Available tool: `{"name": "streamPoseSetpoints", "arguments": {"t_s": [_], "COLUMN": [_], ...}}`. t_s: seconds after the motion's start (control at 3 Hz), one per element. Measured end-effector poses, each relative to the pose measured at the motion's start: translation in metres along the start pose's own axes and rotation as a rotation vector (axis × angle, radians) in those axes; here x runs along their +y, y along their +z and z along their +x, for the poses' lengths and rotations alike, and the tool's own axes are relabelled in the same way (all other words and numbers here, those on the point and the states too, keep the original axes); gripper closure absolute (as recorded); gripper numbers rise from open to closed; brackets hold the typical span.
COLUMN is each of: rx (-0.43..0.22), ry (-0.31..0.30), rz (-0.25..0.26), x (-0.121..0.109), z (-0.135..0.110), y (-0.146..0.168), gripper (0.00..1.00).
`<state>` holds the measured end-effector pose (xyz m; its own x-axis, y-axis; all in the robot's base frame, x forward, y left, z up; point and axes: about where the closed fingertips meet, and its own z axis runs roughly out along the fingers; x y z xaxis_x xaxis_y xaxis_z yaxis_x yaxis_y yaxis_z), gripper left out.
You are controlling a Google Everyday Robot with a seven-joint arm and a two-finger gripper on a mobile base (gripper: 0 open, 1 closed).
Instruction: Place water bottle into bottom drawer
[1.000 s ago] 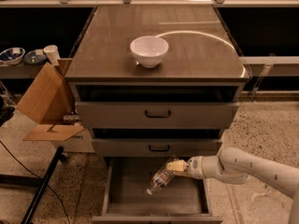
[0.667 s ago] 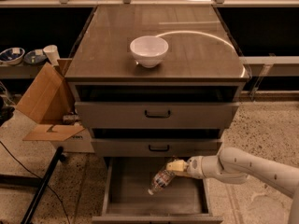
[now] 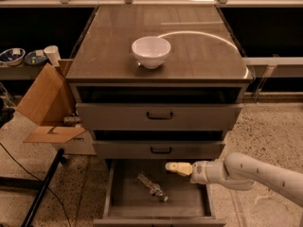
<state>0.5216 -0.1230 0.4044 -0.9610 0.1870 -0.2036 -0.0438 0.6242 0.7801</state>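
Bottle (image 3: 151, 187) lying on its side, slanted, in the open bottom drawer (image 3: 187, 203) at lower centre, gripper (image 3: 173, 167) just up and right of it, pointing left, touching nothing, its spread impossible to tell, white bowl (image 3: 151, 51) on desk (image 3: 206, 56)

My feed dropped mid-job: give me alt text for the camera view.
The water bottle lies on its side in the open bottom drawer, and the gripper hangs over the drawer, clear of the bottle. A white bowl sits on the cabinet top.
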Motion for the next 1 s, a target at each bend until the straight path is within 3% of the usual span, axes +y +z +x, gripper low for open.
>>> {"name": "streamPoseSetpoints", "arguments": {"t_s": [1.0], "rx": [-0.048], "ry": [-0.030], "rz": [-0.015], "x": [0.015], "z": [-0.011], "y": [-0.025], "gripper": [0.00]}}
